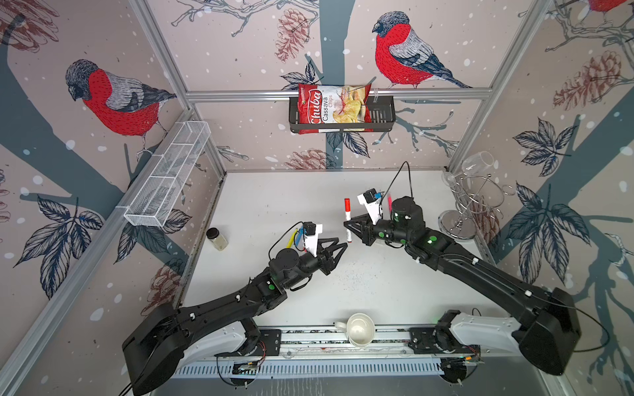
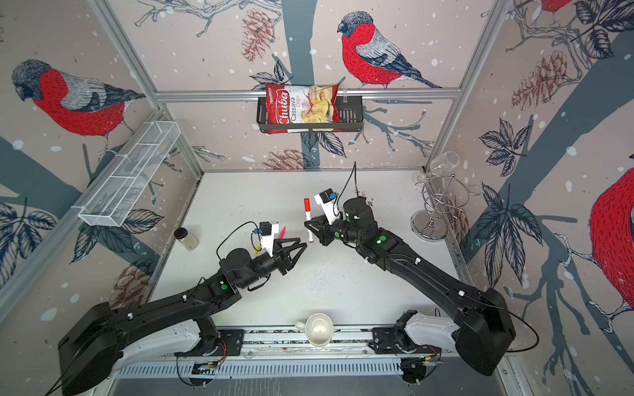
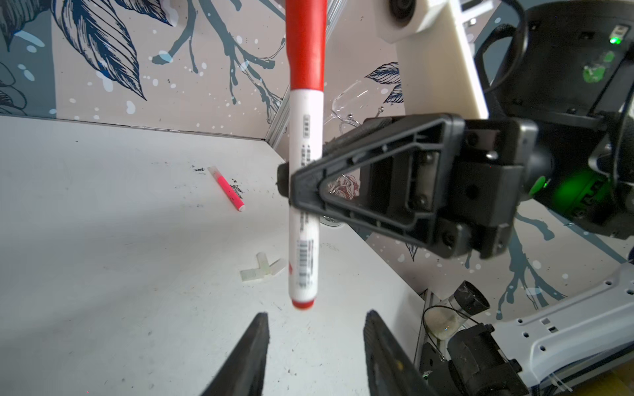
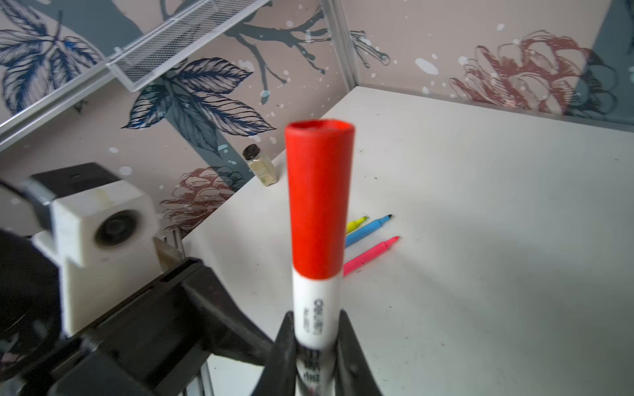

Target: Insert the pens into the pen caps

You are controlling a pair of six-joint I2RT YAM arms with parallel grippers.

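Note:
My right gripper (image 4: 317,320) is shut on a white-bodied pen (image 4: 315,295), held upright above the table. A red cap (image 4: 319,199) sits on the pen's upper end. In both top views the pen (image 1: 347,219) (image 2: 308,219) stands between the two arms. My left gripper (image 3: 315,315) is open just below the pen's red lower end, with nothing between its fingers. Yellow (image 4: 356,224), blue (image 4: 368,229) and pink (image 4: 372,255) pens lie uncapped on the table. Another pink pen (image 3: 228,190) lies apart, and translucent pen caps (image 3: 262,269) lie in a small cluster.
A spice jar (image 1: 216,239) stands at the table's left edge. A white cup (image 1: 359,330) sits at the front rail. A wire glass rack (image 1: 470,202) stands at the right. A mesh basket (image 1: 168,178) and a chips bag (image 1: 334,108) hang on the walls.

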